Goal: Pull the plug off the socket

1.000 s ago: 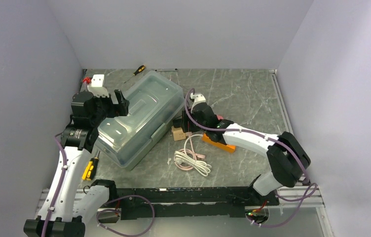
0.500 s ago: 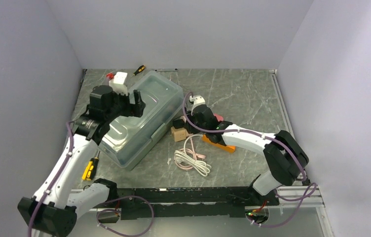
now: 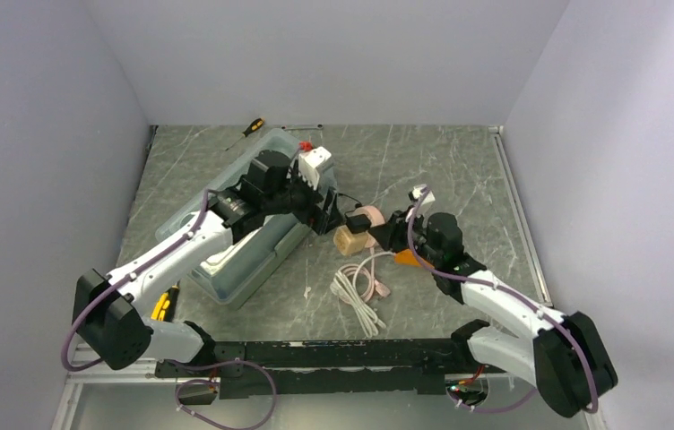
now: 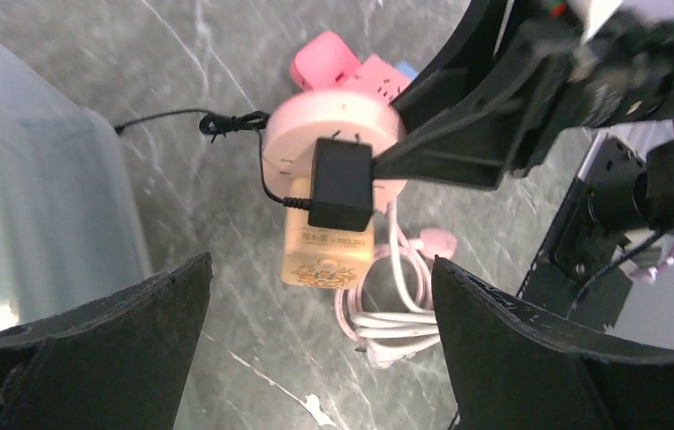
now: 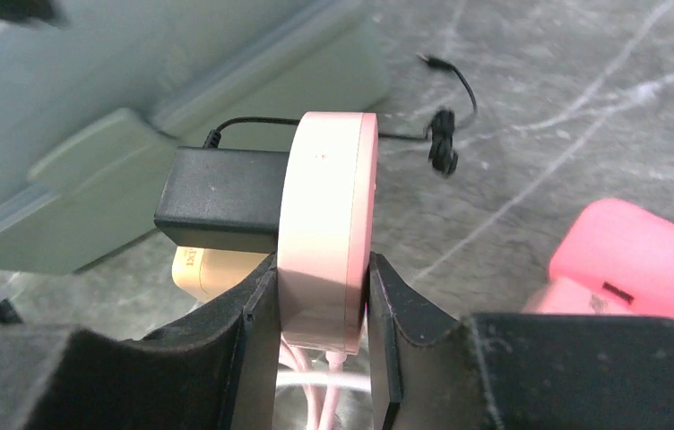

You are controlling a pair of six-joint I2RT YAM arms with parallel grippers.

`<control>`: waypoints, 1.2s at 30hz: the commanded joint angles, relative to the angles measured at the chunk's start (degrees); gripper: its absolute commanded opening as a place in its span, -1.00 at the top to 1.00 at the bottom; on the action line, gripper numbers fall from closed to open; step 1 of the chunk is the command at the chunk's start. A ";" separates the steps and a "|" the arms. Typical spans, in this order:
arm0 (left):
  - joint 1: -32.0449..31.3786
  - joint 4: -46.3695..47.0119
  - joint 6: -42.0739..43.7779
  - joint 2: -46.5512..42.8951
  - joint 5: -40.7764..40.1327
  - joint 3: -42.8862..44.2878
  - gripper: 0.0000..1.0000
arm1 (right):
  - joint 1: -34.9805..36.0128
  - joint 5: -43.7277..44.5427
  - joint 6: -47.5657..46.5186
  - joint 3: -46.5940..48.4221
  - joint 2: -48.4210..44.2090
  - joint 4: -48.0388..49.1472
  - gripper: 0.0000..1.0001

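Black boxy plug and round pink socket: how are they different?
The black boxy plug is rectangular; the round pink socket is a flat disc. The socket sits clamped in the jaws of the right gripper; the plug is not gripped, with the left gripper open near it. They are plugged together.

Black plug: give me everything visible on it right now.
The plug is a matte black, boxy plastic adapter with rounded corners. It is seated in one flat face of the round pink socket and sticks out sideways. A thin black cord runs from it to a tied bundle. The right gripper is shut on the socket just beside the plug. The left gripper hangs open over the plug, clear of it.
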 commanded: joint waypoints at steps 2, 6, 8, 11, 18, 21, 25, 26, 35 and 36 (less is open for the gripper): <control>-0.90 8.39 -0.33 -1.81 7.29 -5.22 -0.93 | 0.18 -7.18 -0.31 -2.27 -6.14 16.90 1.00; -3.57 6.83 2.38 -0.72 3.77 -5.66 -0.94 | 0.17 -9.27 1.28 -4.10 -5.29 21.03 1.00; -4.97 3.29 3.74 1.10 -0.59 -4.40 -0.94 | 0.18 -10.07 1.94 -4.28 -4.24 22.41 1.00; -6.12 0.57 3.66 3.58 -3.10 -2.58 -0.94 | 0.20 -10.24 2.31 -4.46 -3.67 23.00 1.00; -6.85 0.43 1.67 6.11 -5.68 -2.19 -0.76 | 0.18 -10.79 2.59 -4.16 -2.75 23.08 1.00; -7.00 0.04 0.98 6.67 -6.55 -1.85 -0.51 | 0.19 -10.52 2.69 -4.06 -2.22 23.06 1.00; -7.00 1.44 0.05 6.66 -5.24 -2.44 -0.42 | 0.19 -10.38 2.89 -3.77 -1.47 22.75 1.00; -7.04 1.34 0.17 6.86 -4.90 -2.32 -0.47 | 0.20 -10.11 3.26 -3.77 -1.39 22.83 1.00; -7.05 -3.42 3.22 8.98 -4.91 0.38 -0.96 | -0.79 -9.84 6.37 -3.86 -1.63 23.27 1.00; -7.05 -3.69 3.64 9.18 -4.98 0.61 -0.97 | -1.23 -10.39 7.07 -3.79 -1.32 23.42 1.00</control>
